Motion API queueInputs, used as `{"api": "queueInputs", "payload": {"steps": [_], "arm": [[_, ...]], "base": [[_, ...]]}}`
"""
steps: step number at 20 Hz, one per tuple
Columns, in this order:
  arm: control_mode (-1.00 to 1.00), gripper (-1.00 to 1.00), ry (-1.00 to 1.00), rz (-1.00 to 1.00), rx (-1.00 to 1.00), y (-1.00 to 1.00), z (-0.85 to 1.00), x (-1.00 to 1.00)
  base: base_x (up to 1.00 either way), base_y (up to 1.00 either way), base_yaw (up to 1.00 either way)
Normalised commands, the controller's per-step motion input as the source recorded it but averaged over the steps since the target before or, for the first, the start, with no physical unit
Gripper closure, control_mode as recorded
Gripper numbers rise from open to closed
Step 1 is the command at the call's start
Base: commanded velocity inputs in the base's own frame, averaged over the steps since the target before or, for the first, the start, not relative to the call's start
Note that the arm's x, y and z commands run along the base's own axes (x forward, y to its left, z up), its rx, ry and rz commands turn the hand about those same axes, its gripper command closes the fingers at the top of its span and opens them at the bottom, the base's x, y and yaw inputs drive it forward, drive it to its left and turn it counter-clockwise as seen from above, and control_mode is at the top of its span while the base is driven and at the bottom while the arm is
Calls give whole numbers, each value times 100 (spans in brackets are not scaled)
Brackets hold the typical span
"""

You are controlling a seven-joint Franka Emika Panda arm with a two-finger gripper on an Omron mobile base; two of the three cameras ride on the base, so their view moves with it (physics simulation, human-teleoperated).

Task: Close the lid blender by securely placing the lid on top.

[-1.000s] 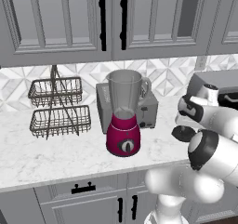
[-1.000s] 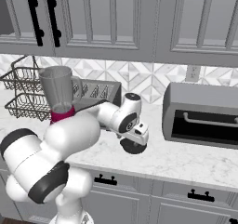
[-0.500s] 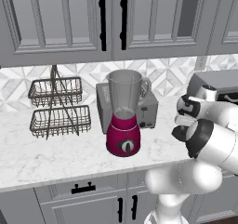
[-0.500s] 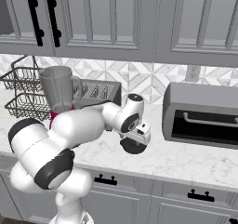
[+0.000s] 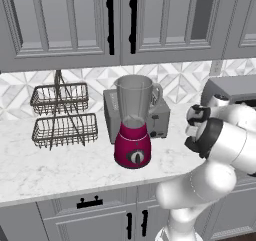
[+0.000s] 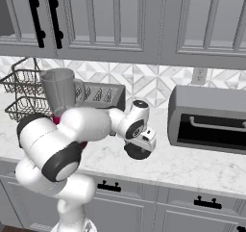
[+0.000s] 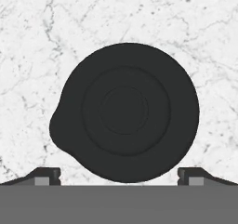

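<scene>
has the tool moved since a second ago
Cannot tell: in the right base view the tool hangs over the lid at much the same spot left of the toaster oven.

The white arm [image 6: 72, 130] is bending out from its big round shoulder and reaching toward 3 o'clock in the right base view. The wrist is pointing the gripper [image 7: 119, 175] straight down. Its two dark fingertips [image 7: 46, 175] are standing wide apart, at 7 and 5 o'clock in the hand view, holding nothing.
</scene>
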Motion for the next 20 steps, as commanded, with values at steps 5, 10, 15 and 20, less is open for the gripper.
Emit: {"api": "queueInputs", "payload": {"steps": [5,10,15,20], "arm": [[-100,-100,0,0,0,0,-4,20],[-100,-100,0,0,0,0,-12,16],[-100,-100,0,0,0,0,-21,13],[-100,-100,0,0,0,0,-25,14]], "base": [[0,0,0],[0,0,0],[0,0,0],[0,0,0]]}}
